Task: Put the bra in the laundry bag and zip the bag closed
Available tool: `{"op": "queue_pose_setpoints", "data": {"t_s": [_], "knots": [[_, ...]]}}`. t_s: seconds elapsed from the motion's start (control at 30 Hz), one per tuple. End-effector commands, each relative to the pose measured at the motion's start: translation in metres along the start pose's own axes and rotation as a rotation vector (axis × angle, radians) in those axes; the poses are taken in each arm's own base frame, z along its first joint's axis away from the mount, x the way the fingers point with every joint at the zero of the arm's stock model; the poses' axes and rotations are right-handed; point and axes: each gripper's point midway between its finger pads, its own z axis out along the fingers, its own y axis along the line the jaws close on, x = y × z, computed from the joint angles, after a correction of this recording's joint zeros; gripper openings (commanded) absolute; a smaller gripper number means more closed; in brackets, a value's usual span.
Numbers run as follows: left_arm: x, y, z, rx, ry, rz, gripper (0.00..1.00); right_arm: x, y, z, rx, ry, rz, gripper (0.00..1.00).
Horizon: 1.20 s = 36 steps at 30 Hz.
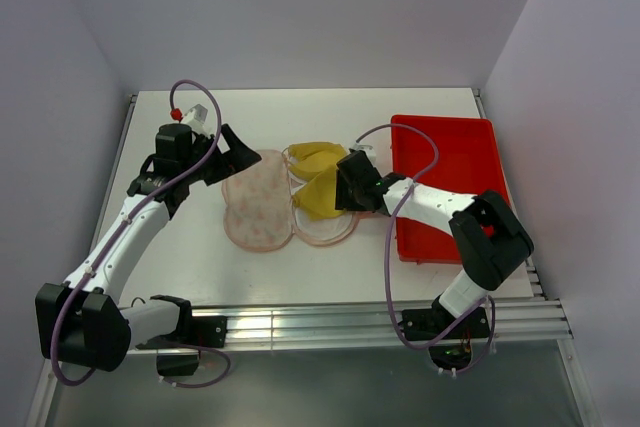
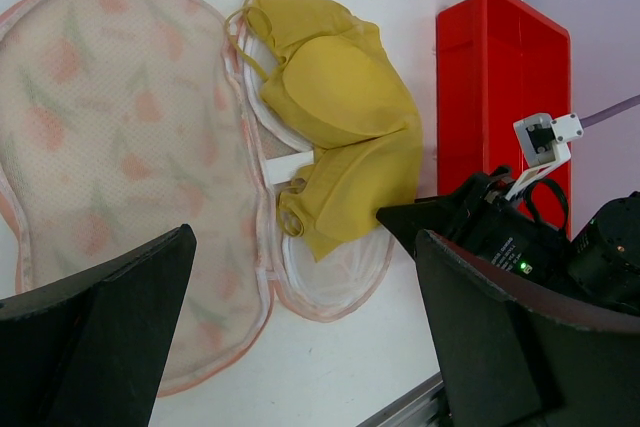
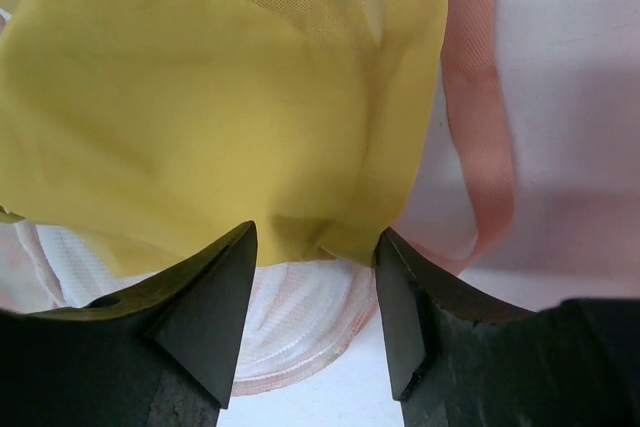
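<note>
The bra (image 1: 320, 179) is soft, light padded fabric. Expect it to fold and drape rather than hold its shape, and its thin straps can trail or snag. It lies bunched on the white-mesh half of the laundry bag (image 1: 262, 205), which is spread open flat on the table (image 1: 180, 267). One cup sits in the far mesh cup and the other is crumpled over the near one, leaving part of that mesh bare. Take it by the padded cup edge or the bridge between the cups — a strap alone would probably just stretch. The bag is limp fabric too, so its lid will likely sag when you lift it.

Your right gripper (image 3: 315, 277) is at the bra's near hem with its fingers moderately apart. The yellow edge lies at the gap between the tips, not yet pinched. Whether the tips press the mesh beneath you cannot tell. Your left gripper (image 2: 300, 347) is spread wide and empty — it hovers above the printed half of the bag. The red tray (image 1: 445, 152) sits well to the right.
</note>
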Motion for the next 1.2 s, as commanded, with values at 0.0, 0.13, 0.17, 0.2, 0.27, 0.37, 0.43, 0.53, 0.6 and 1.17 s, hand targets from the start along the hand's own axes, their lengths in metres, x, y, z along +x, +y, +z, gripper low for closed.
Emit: {"op": "queue_pose_setpoints", "data": {"t_s": [0.0, 0.13, 0.17, 0.2, 0.27, 0.37, 0.43, 0.53, 0.6, 1.17], "knots": [[-0.006, -0.005, 0.002, 0.019, -0.026, 0.018, 0.99, -0.011, 0.005, 0.001, -0.016, -0.039, 0.028, 0.56], [-0.006, -0.004, 0.001, 0.013, -0.027, 0.021, 0.99, -0.009, 0.006, 0.003, -0.024, -0.028, 0.029, 0.43], [-0.006, -0.003, 0.001, 0.013, -0.027, 0.021, 0.99, -0.010, 0.006, 0.003, -0.024, -0.028, 0.030, 0.39], [-0.006, -0.003, 0.002, 0.011, -0.027, 0.019, 0.99, -0.010, 0.007, 0.001, -0.029, -0.027, 0.028, 0.30], [-0.006, -0.004, 0.001, 0.013, -0.027, 0.018, 0.99, -0.009, 0.008, -0.001, -0.032, -0.018, 0.022, 0.24], [-0.005, -0.002, 0.003, 0.010, -0.024, 0.017, 0.99, -0.008, 0.011, -0.010, -0.057, -0.001, 0.012, 0.17], [-0.005, -0.002, 0.003, 0.009, -0.025, 0.015, 0.99, -0.010, 0.017, -0.019, -0.094, 0.003, -0.003, 0.15], [-0.006, -0.003, 0.003, 0.012, -0.028, 0.012, 0.99, -0.009, 0.026, -0.033, -0.157, 0.033, -0.028, 0.15], [-0.006, -0.002, 0.004, 0.009, -0.025, 0.009, 0.99, -0.012, 0.032, -0.042, -0.197, 0.039, -0.046, 0.15], [0.001, -0.015, 0.022, 0.008, -0.014, -0.020, 0.99, 0.043, 0.039, -0.062, -0.341, 0.299, -0.065, 0.16]]}}
